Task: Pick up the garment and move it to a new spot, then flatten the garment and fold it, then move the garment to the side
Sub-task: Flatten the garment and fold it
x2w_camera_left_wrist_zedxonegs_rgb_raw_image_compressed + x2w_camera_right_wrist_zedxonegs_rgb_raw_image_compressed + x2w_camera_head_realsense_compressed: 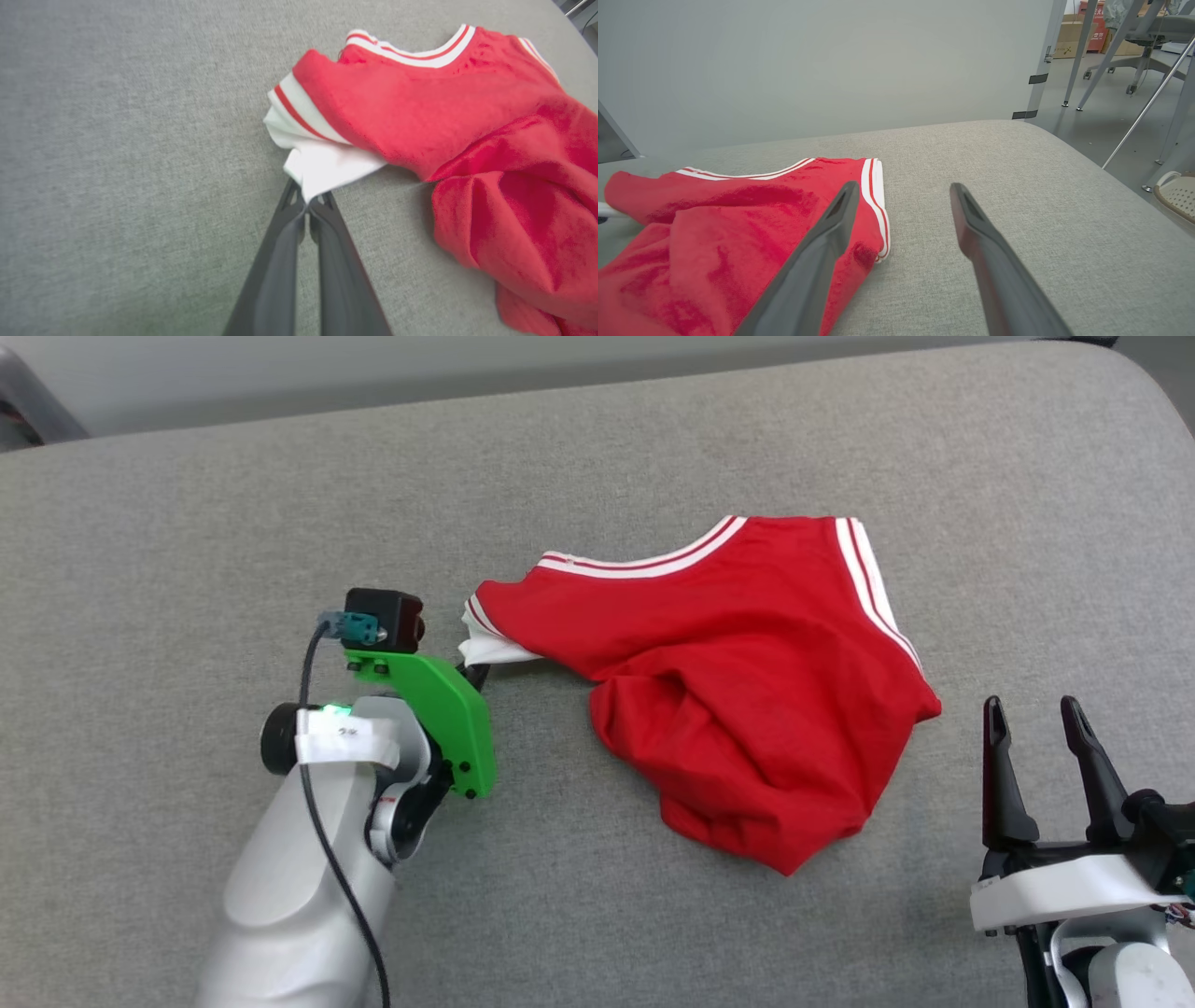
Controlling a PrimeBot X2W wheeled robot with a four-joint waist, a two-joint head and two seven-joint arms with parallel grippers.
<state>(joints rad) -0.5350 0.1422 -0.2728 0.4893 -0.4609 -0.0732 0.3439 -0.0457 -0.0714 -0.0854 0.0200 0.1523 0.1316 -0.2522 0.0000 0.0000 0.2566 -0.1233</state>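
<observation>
The garment (747, 681) is a red shirt with red-and-white striped trim, lying bunched and partly folded over itself on the grey cushioned surface (187, 523). A white sleeve sticks out at its left end. My left gripper (308, 205) is shut on the tip of that white sleeve (322, 168), with the fingertips pinched together on the cloth. In the head view the left wrist (411, 681) sits just left of the garment, its fingers hidden under the green bracket. My right gripper (1036, 719) stands open to the right of the garment (714, 233), holding nothing.
The grey surface ends in a rounded edge at the back and right (1064, 144). Beyond it are a pale wall (831, 60), metal table legs (1083, 51), a wheeled chair base and a white perforated basket (1176, 196) on the floor.
</observation>
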